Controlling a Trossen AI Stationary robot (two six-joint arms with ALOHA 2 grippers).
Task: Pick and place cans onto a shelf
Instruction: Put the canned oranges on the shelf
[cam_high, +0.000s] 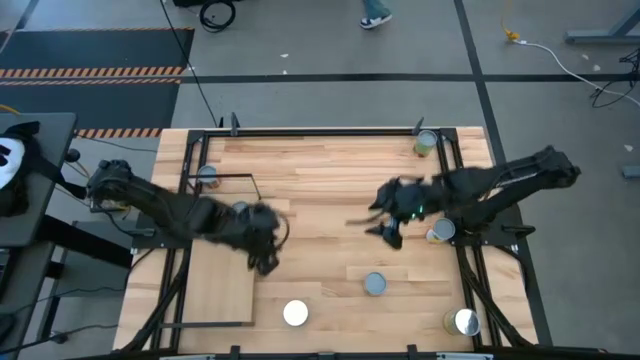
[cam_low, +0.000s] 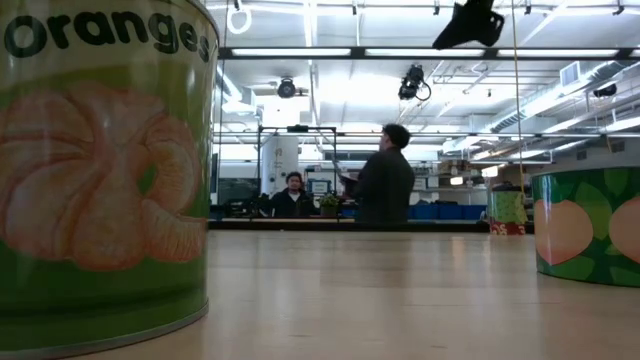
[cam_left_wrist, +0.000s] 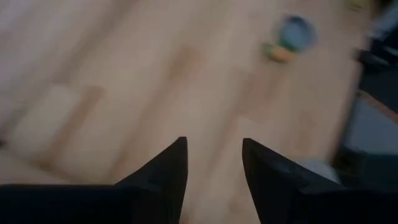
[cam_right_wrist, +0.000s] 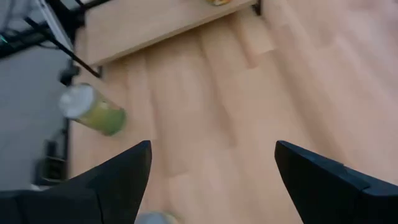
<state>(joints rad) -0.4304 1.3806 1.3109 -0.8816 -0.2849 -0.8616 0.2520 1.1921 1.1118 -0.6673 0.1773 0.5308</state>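
Observation:
The shelf (cam_high: 220, 285) lies flat at the table's left, with two cans (cam_high: 207, 177) on its far end. Other cans stand upright on the tabletop: a pale-blue-topped one (cam_high: 375, 284), a white-topped one (cam_high: 295, 313), and three along the right side (cam_high: 427, 143), (cam_high: 441, 232), (cam_high: 462, 321). My left gripper (cam_high: 265, 255) is open and empty, above the table just right of the shelf; its wrist view (cam_left_wrist: 214, 155) shows the pale-blue-topped can (cam_left_wrist: 292, 34) ahead. My right gripper (cam_high: 385, 225) is wide open and empty over the table's middle right (cam_right_wrist: 211, 162); it sees the white-topped can (cam_right_wrist: 93, 111) and the shelf (cam_right_wrist: 155, 25).
The low view shows a big green "Oranges" can (cam_low: 100, 170) close at the left, another can (cam_low: 590, 225) at the right and a far can (cam_low: 507, 210). Two people (cam_low: 385, 185) are in the room beyond. Black frame rails (cam_high: 470, 260) run along the table's sides.

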